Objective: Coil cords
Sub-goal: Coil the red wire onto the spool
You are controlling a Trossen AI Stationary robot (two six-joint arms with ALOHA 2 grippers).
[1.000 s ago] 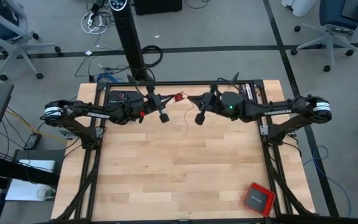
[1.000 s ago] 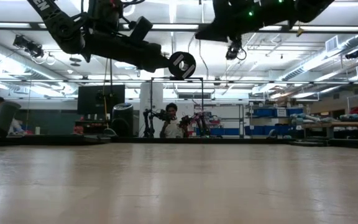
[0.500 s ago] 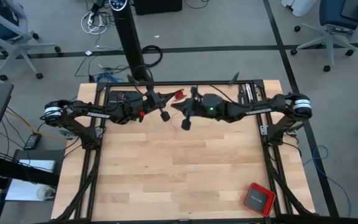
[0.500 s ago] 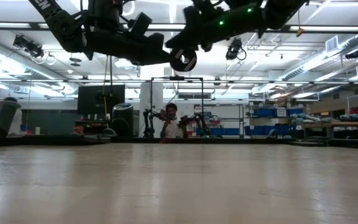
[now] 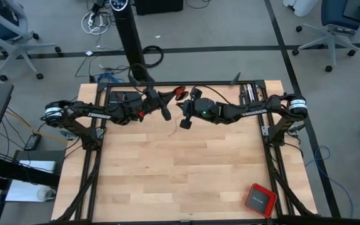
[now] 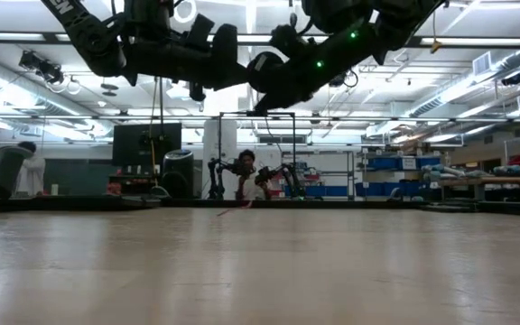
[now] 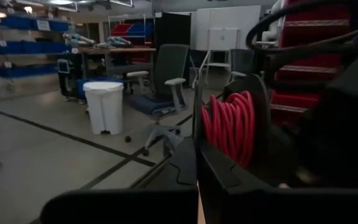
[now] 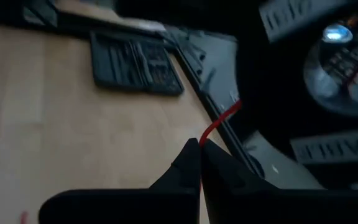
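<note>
The cord is a thin red wire. Part of it is wound into a small coil [image 7: 231, 126], which also shows red [image 5: 180, 94] high above the table's far edge. My left gripper [image 7: 197, 146] reaches level from the left, shut, with the coil at its tips. My right gripper [image 8: 200, 144] comes from the right, tipped slightly down, shut on a loose strand [image 8: 219, 121] close beside the coil. A thin tail [image 5: 174, 128] of cord hangs below toward the table. My left gripper has the red coil's edge [image 7: 211, 142] at its shut fingertips, coming level from the table's left. The coil stands upright, clear of the table. The finger hides the exact spot. My right gripper pinches a single strand of the cord [image 8: 201, 138] at its fingertips, coming from the table's right and slanting down. The strand runs up toward the left arm, clear of the table.
A red square box with a dark top [image 5: 259, 199] lies at the table's near right corner. A black case [image 5: 122, 98] sits at the far left by the frame rail. The wooden table top [image 5: 180, 169] lies bare below the arms.
My right gripper has travelled toward the table's left and downward, closing in on the left gripper and the coil, and has tipped down. My left gripper has rolled about its own line while staying in place. Both have stayed shut.
</note>
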